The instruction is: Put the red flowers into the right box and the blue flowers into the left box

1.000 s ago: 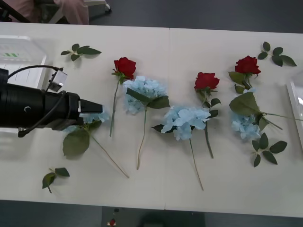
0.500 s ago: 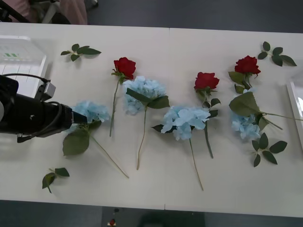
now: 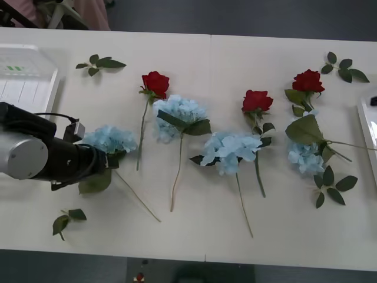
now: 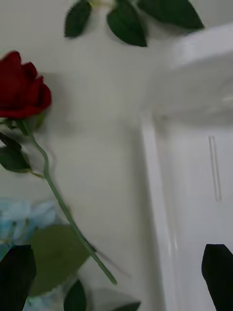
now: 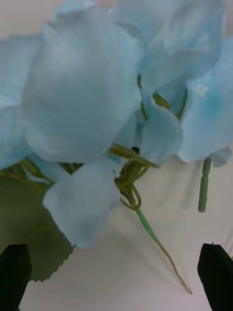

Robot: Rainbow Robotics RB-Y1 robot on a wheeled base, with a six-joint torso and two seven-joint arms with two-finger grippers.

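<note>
My left gripper hovers open at the near-left side of the leftmost blue flower, just over its big leaf. In the left wrist view that pale blue head looms close and its thin stem runs between the black fingertips. Other blue flowers and three red flowers lie across the table. The left box sits at the far left. My right gripper is open above the right box's rim, beside a red flower.
Loose green leaf sprigs lie at the far left, near left, far right and near right. The right box's edge shows at the table's right side. The table's near edge runs just below the stems.
My left arm has pulled back to the left and swung nearer, uncovering the leftmost blue flower's head. The flowers lie where they did.
</note>
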